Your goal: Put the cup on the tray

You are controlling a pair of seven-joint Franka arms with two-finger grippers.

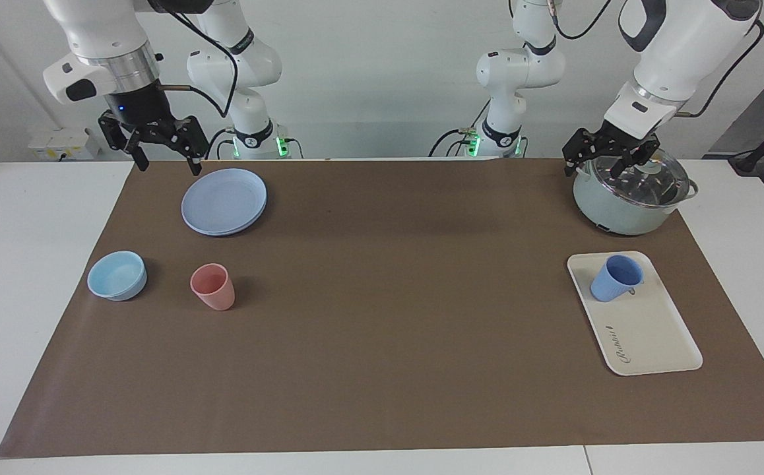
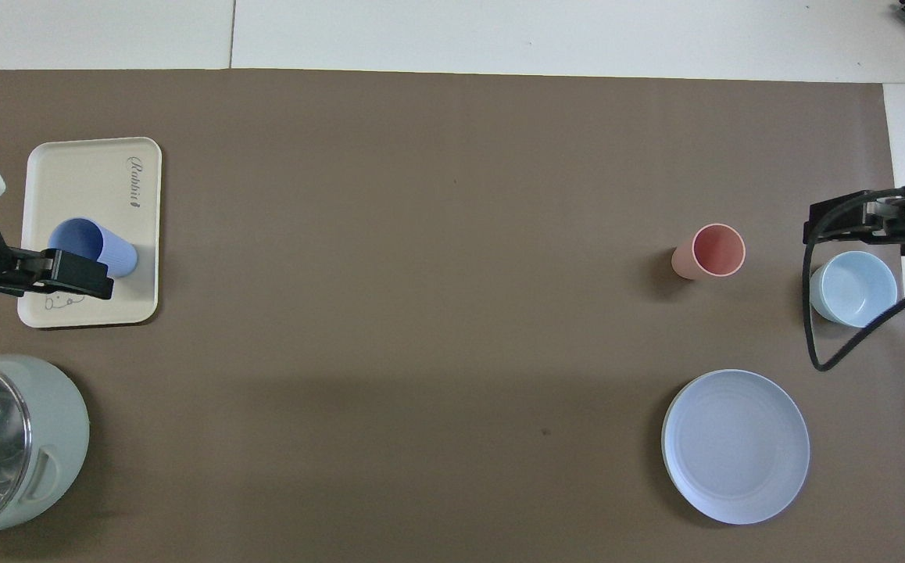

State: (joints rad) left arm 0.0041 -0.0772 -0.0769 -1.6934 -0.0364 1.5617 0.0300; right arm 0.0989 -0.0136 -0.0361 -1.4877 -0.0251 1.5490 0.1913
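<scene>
Left tool [image 1: 609, 160]: raised near the blue cup, fingers spread, holding nothing. Right tool [image 1: 161, 146]: waiting in the air near the pink cup and light-blue bowl, fingers likewise apart and empty.

Blue ribbed cup [image 1: 615, 278]: upright on the cream tray [image 1: 649, 336], at the tray's end nearer the robots, inside the rim. Placement appears complete.

Recommendation: keep the left tool high and draw it away without dipping toward the cup, which would tip easily. Pink cup [image 1: 213, 286] and light-blue bowl [image 1: 117, 275] need no attention.

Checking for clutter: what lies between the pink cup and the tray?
Only bare brown mat between the pink cup and the tray, as both views show.
</scene>
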